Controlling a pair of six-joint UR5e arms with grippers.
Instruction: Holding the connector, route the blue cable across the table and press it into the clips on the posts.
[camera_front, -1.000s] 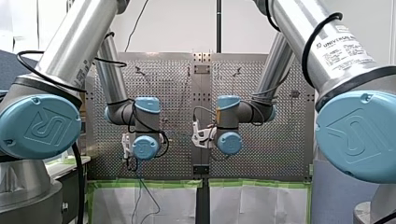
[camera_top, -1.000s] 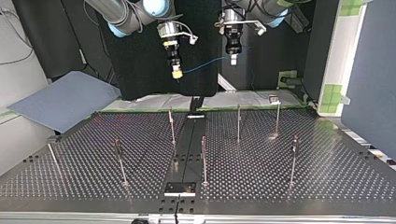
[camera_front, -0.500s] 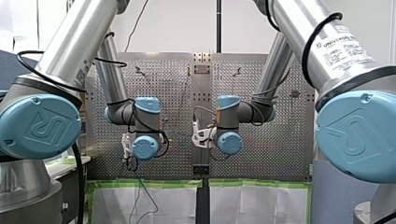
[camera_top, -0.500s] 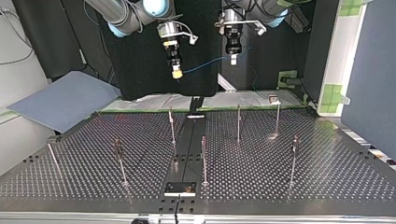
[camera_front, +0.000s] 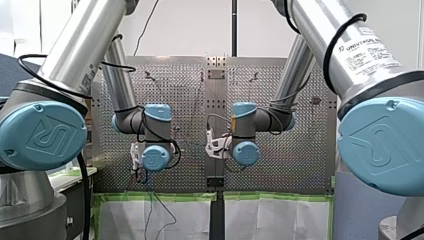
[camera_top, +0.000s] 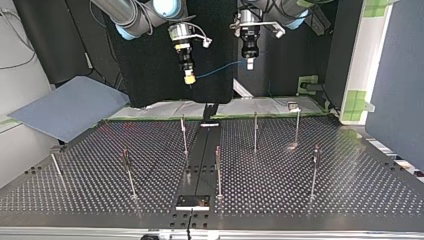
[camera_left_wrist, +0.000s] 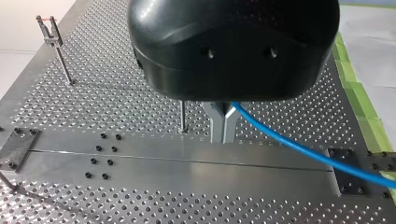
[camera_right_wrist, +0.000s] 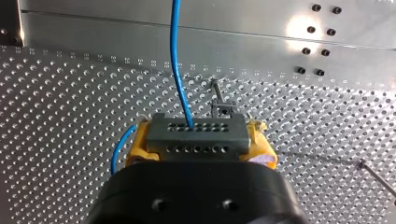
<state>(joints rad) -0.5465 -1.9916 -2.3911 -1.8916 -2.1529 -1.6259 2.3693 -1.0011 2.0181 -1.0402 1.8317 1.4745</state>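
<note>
High above the table, my right gripper and my left gripper hang side by side in the top view, with the blue cable stretched between them. In the right wrist view my right gripper is shut on a grey connector held between yellow pads. The blue cable leaves the connector's face and runs ahead. In the left wrist view my left gripper has its metal fingers shut on the blue cable, which trails off to one side. The front view hides both grippers behind the wrists.
Several thin posts with clips stand on the perforated table, among them post, post and post. A smooth metal rail runs down the table's middle. A blue-grey sheet lies off the table at the top view's left.
Both arms have stayed almost still. The slack cable hanging under my left wrist in the front view has swung slightly.
</note>
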